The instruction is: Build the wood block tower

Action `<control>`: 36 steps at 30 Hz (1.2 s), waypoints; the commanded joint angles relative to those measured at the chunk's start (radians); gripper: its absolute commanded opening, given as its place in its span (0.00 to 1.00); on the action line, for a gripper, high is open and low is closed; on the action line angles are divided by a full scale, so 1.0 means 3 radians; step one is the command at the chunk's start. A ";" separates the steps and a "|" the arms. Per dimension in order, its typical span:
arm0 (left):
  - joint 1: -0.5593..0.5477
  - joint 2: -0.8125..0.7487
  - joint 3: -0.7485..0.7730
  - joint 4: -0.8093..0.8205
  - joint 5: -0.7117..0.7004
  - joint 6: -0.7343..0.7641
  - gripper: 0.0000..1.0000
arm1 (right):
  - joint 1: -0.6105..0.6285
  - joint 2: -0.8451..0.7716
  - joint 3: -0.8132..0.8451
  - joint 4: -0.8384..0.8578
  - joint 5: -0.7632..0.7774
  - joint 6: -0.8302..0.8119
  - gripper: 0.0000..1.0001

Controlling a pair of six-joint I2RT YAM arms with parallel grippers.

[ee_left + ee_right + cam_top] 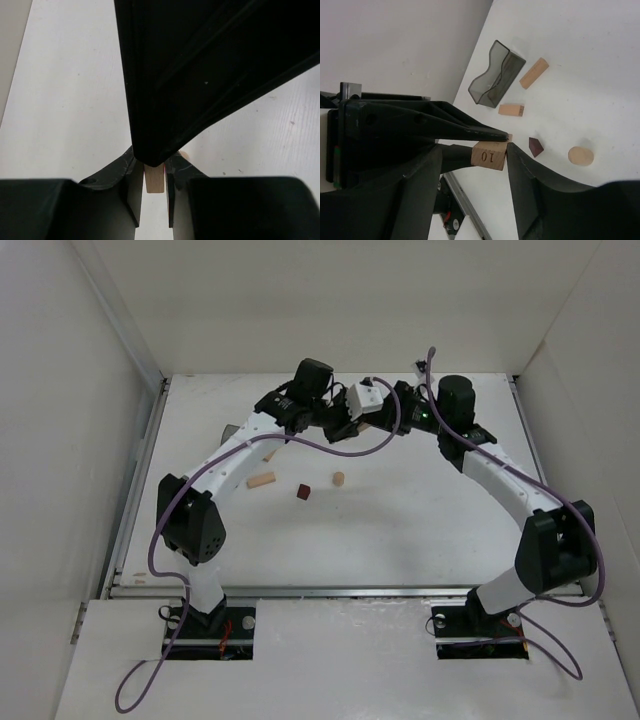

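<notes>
Both grippers meet above the far middle of the table around one pale wood block [366, 426]. In the right wrist view this block [489, 156] bears "10" on its end and sits between my right gripper's [489, 150] open jaws. A finger of the left gripper lies along its top edge. In the left wrist view the block [154, 182] sits tightly between my left gripper's [154, 170] jaws, with the right gripper's black body above it. A dark red-brown cube [303, 491] and a pale cylinder [339, 479] lie loose on the table, and no arch stands.
Two more pale blocks [261, 480] [270, 453] lie left of the cube. A grey tray [496, 75] sits at the far left, partly under the left arm in the top view [232, 430]. White walls enclose the table on three sides.
</notes>
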 commanded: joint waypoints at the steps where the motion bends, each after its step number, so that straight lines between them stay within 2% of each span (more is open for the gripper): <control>1: -0.0046 -0.0196 -0.0023 0.0010 0.0036 -0.0071 0.00 | 0.0108 0.0047 0.0057 0.0247 0.0035 0.0077 0.59; 3: -0.0046 -0.0196 -0.0054 0.0046 0.0005 -0.0112 0.00 | 0.0108 0.0048 0.0057 0.0211 0.0070 0.0041 0.55; 7: -0.0046 -0.0196 -0.0054 0.0077 -0.0158 -0.0143 0.00 | 0.0108 -0.0023 0.0057 -0.0029 0.0132 -0.0117 0.55; 8: -0.0046 -0.0196 -0.0054 0.0107 -0.0158 -0.0143 0.00 | 0.0108 -0.0054 0.0057 -0.0060 0.0177 -0.0163 0.52; 16: -0.0046 -0.0227 -0.0054 0.0107 -0.0230 -0.0204 0.00 | 0.0108 -0.0019 0.0119 -0.0392 0.0295 -0.0322 0.52; 22: -0.0046 -0.0227 -0.0085 0.0107 -0.0230 -0.0204 0.00 | 0.0139 -0.0060 0.0149 -0.0392 0.0295 -0.0384 0.33; 24: -0.0046 -0.0227 -0.0085 0.0107 -0.0199 -0.0204 0.00 | 0.0139 -0.0060 0.0149 -0.0392 0.0295 -0.0384 0.34; 25: -0.0046 -0.0227 -0.0085 0.0107 -0.0199 -0.0204 0.00 | 0.0139 -0.0060 0.0180 -0.0392 0.0295 -0.0419 0.37; 26: -0.0076 -0.0227 -0.0085 0.0107 -0.0199 -0.0204 0.00 | 0.0169 -0.0060 0.0180 -0.0392 0.0265 -0.0419 0.47; 27: -0.0077 -0.0227 -0.0085 0.0107 -0.0199 -0.0204 0.00 | 0.0170 -0.0090 0.0180 -0.0392 0.0265 -0.0450 0.51; 29: -0.0077 -0.0227 -0.0085 0.0107 -0.0199 -0.0204 0.00 | 0.0170 -0.0090 0.0180 -0.0392 0.0265 -0.0450 0.55; 32: -0.0077 -0.0227 -0.0115 0.0107 -0.0199 -0.0204 0.00 | 0.0170 -0.0090 0.0180 -0.0392 0.0265 -0.0450 0.55; 36: -0.0077 -0.0227 -0.0115 0.0107 -0.0199 -0.0204 0.00 | 0.0170 -0.0060 0.0211 -0.0392 0.0265 -0.0450 0.43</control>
